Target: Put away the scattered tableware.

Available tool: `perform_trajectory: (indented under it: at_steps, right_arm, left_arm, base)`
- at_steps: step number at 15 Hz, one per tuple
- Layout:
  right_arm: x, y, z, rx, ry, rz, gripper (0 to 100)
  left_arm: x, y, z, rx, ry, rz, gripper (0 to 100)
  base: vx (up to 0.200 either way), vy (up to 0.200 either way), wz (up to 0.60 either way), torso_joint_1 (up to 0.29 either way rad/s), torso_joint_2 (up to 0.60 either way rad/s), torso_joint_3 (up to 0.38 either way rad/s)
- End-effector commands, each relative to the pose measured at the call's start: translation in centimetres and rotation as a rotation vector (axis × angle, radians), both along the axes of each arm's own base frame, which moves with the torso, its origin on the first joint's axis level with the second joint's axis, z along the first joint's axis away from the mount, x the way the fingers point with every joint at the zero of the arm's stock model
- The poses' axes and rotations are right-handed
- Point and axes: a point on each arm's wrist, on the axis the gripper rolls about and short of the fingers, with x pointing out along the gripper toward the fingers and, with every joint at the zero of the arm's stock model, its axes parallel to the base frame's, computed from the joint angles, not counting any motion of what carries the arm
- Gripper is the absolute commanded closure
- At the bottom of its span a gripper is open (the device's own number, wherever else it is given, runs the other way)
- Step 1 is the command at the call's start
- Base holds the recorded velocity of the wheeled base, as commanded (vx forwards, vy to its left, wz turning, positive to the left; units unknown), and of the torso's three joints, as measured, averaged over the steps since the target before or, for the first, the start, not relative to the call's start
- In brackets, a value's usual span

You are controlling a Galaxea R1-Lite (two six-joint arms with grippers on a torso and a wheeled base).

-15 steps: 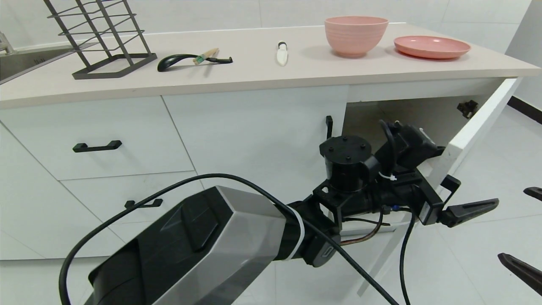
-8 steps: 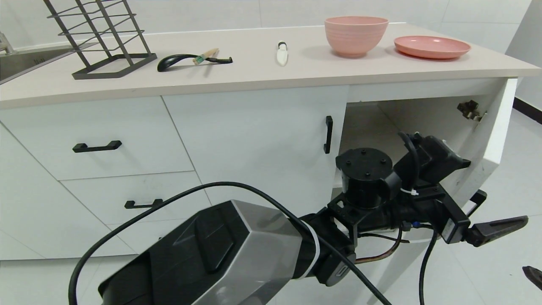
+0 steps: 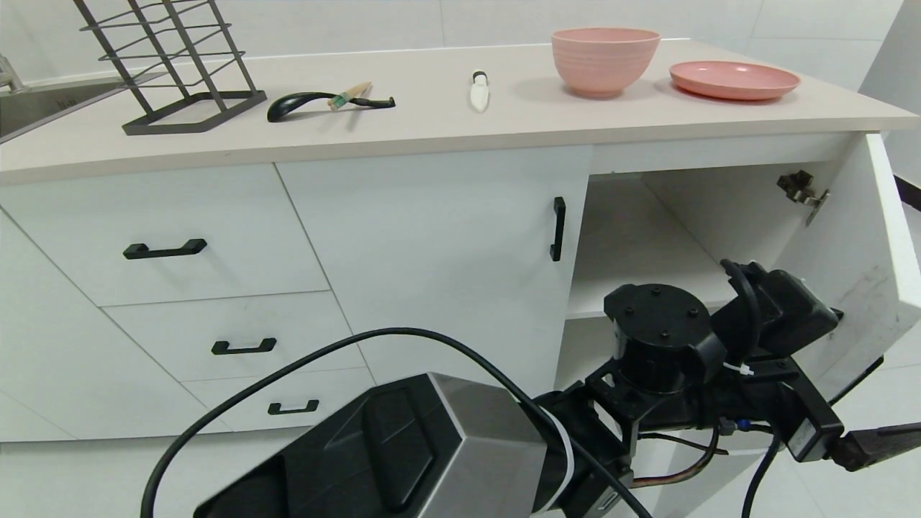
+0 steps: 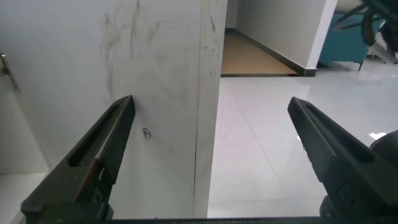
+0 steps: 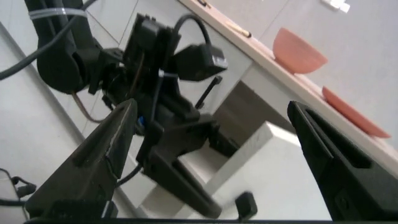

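Observation:
On the counter sit a pink bowl, a pink plate, a small white utensil, a black spoon and a wooden-handled tool lying across it. The right cabinet's door stands wide open, baring an inner shelf. My left gripper is open low beside the cabinet, its fingers on either side of the door's edge. One left finger shows at the lower right. My right gripper is open, hanging back from the left arm, bowl and plate.
A black wire rack stands at the counter's left by a sink. Shut drawers with black handles fill the left cabinet front. A shut door with a vertical handle borders the opening. Tiled floor lies to the right.
The cabinet door has swung further open to the right. My left arm moved to the right along with it. The right gripper's fingertips left the head view's right edge.

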Motion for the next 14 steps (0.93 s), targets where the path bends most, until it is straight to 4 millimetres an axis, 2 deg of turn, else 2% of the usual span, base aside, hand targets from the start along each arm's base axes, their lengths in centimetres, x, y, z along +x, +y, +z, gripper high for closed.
perform_trajectory:
  at_steps: [1, 4, 7, 11, 14]
  right_arm:
    - [-1.1, 0.2, 0.2, -0.013, -0.056, 0.002, 0]
    - [-1.3, 0.3, 0.2, -0.016, -0.068, 0.000, 0]
    - [-1.4, 0.3, 0.3, -0.018, -0.075, 0.002, 0]
    - [-1.5, 0.3, 0.3, -0.019, -0.081, -0.001, 0]
    - [-1.6, 0.4, 0.3, -0.018, -0.085, -0.002, 0]
  left_arm:
    - [-0.2, -0.4, -0.7, 0.010, 0.006, -0.008, 0]
    - [-0.4, -0.4, -0.7, 0.009, 0.007, -0.005, 0]
    - [-1.5, -1.1, -0.5, -0.002, 0.034, -0.016, 0]
    - [-2.5, -1.9, -1.6, 0.010, 0.042, -0.036, 0]
    - [-4.2, -3.2, -3.1, 0.025, 0.070, -0.036, 0]
  base:
    - [0.000, 0.000, 0.00, 0.000, 0.00, 0.000]
    - [0.000, 0.000, 0.00, 0.000, 0.00, 0.000]
    - [0.000, 0.000, 0.00, 0.000, 0.00, 0.000]
    - [0.000, 0.000, 0.00, 0.000, 0.00, 0.000]
    - [0.000, 0.000, 0.00, 0.000, 0.00, 0.000]
